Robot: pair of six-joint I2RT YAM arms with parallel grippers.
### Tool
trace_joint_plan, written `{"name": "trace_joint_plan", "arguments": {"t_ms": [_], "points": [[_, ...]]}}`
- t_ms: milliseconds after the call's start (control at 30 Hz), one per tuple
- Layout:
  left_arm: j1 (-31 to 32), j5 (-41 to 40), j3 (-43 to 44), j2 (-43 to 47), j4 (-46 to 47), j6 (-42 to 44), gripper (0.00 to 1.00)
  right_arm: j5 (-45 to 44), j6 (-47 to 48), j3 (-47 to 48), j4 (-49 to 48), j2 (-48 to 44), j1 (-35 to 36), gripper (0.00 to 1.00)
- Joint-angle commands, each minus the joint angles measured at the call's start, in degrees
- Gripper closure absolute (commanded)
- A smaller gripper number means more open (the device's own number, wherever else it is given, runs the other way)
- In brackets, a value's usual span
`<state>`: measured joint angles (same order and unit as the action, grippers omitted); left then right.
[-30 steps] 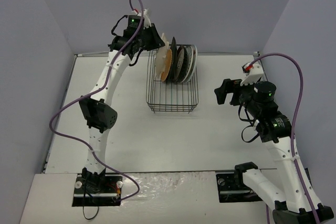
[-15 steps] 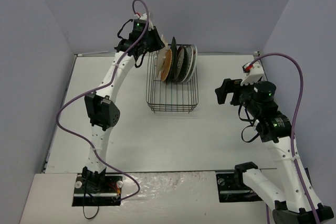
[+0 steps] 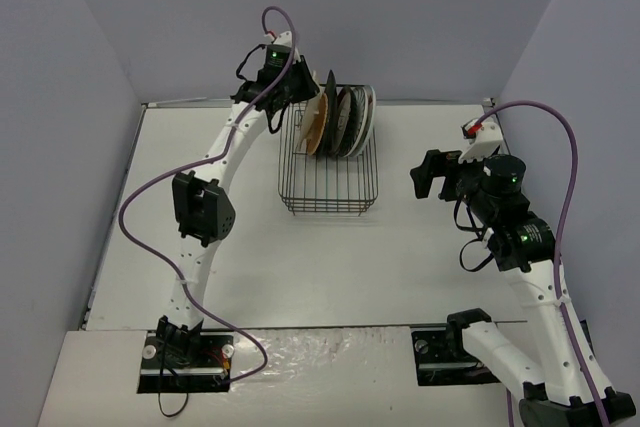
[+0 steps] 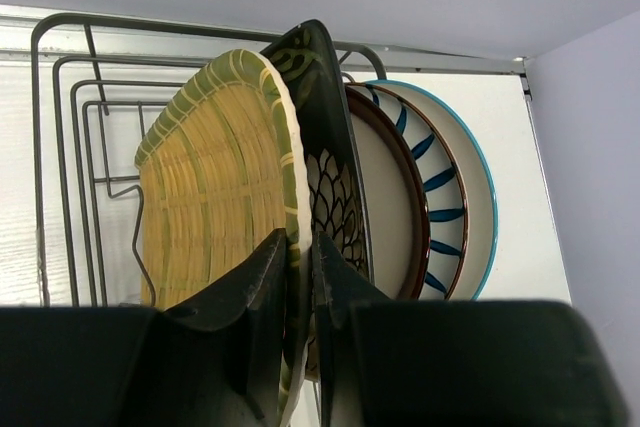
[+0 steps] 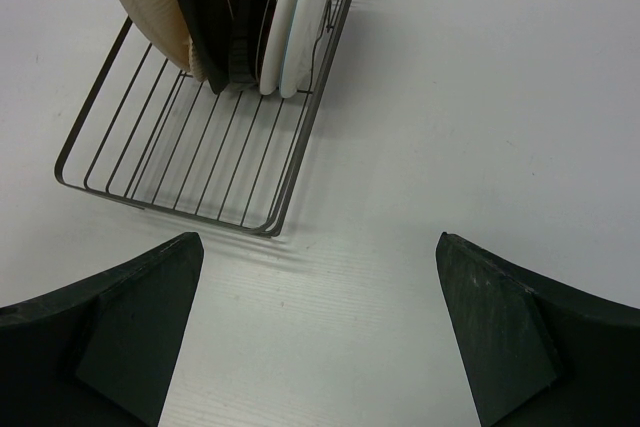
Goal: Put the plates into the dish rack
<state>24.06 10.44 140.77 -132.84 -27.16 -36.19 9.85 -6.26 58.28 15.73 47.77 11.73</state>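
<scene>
The black wire dish rack (image 3: 330, 197) stands at the back middle of the table. Several plates stand upright in its far end. My left gripper (image 3: 303, 97) reaches in from above and is shut on the rim of the yellow-green plate (image 4: 215, 177), its fingertips (image 4: 270, 257) either side of the edge. That plate leans beside the dark square plate (image 4: 325, 117). Behind these come a red-rimmed cream plate (image 4: 385, 207) and a white striped plate (image 4: 440, 187). My right gripper (image 5: 318, 242) hangs open over bare table to the right of the rack (image 5: 200, 167), holding nothing.
The near half of the rack holds only bare wires (image 5: 180, 147). Grey walls close in the table (image 3: 420, 247) on three sides. The left arm's purple cable (image 3: 150, 202) loops over the table's left side.
My left gripper has carried the yellow-green plate to the right and down, into the row beside the dark plate. The right arm has not moved.
</scene>
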Motion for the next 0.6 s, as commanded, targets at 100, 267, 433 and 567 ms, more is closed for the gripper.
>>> {"name": "trace_joint_plan", "arguments": {"t_ms": [100, 267, 433, 567], "points": [[0.3, -2.2, -3.7, 2.9, 8.1, -0.8, 1.0, -0.4, 0.6, 1.2, -2.3, 0.7, 0.4, 0.0], [0.5, -1.3, -4.0, 5.0, 10.4, 2.5, 1.0, -0.6, 0.7, 1.2, -2.2, 0.7, 0.4, 0.0], [0.6, 2.8, -7.3, 8.2, 16.8, 7.6, 1.0, -0.7, 0.9, 1.0, -2.2, 0.7, 0.4, 0.0], [0.8, 2.7, -13.6, 11.1, 23.1, 9.2, 1.0, -0.6, 0.8, 0.9, -2.3, 0.8, 0.4, 0.0]]}}
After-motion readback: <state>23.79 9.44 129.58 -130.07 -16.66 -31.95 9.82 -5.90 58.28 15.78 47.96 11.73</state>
